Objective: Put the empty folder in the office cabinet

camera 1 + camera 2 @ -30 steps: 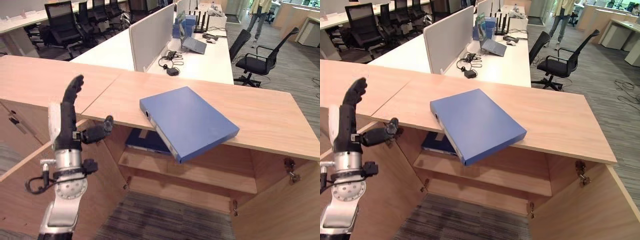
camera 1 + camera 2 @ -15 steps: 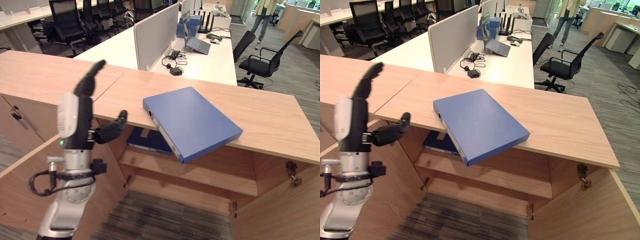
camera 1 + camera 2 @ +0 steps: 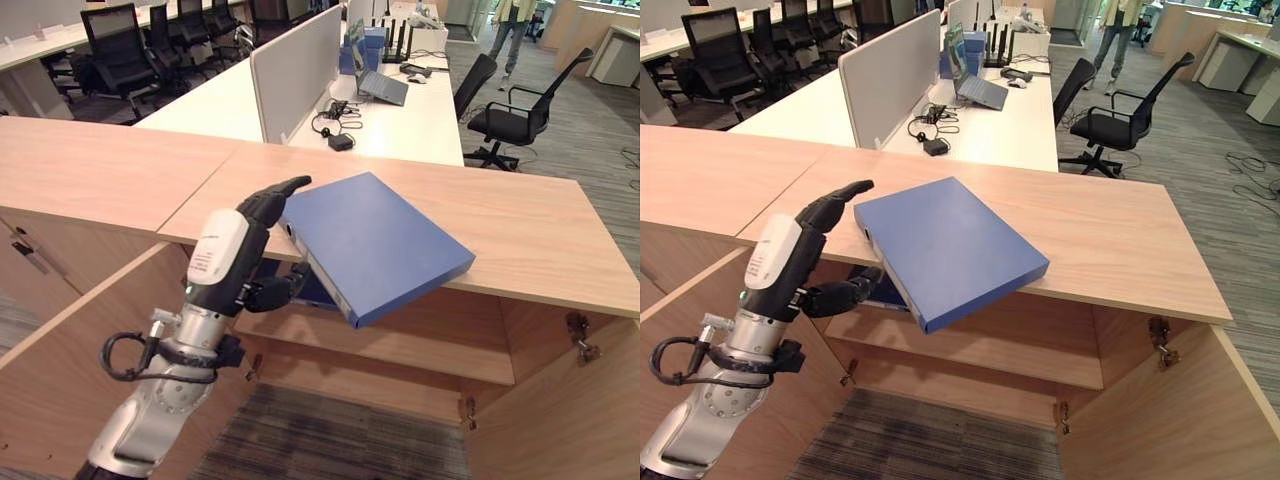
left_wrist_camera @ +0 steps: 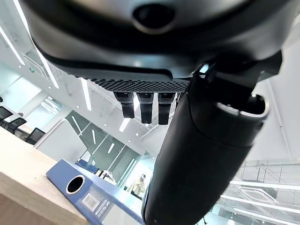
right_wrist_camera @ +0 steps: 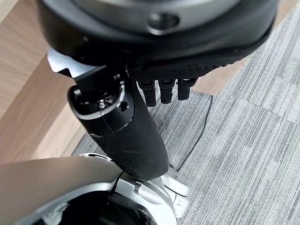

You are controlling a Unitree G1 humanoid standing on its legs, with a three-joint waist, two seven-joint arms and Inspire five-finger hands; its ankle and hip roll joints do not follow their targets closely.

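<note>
A blue folder (image 3: 375, 240) lies flat on the wooden cabinet top (image 3: 540, 240), its near corner jutting out over the front edge. Its spine with a round finger hole (image 4: 75, 184) faces my left hand. My left hand (image 3: 240, 245) is open at the folder's left end, fingers reaching over the top edge and thumb (image 3: 275, 292) stretched below the cabinet top. It does not hold the folder. The cabinet below stands open, with a shelf (image 3: 400, 345) inside. My right hand (image 5: 161, 89) hangs open above grey carpet.
A second blue folder (image 3: 878, 292) lies on the shelf inside the cabinet. The open left door (image 3: 70, 350) stands beside my left arm, and the right door (image 3: 570, 410) is open too. Desks, office chairs and a person at a distance fill the room behind.
My left hand has swung from upright at the left down and rightwards to the folder's left end. The folder has not moved.
</note>
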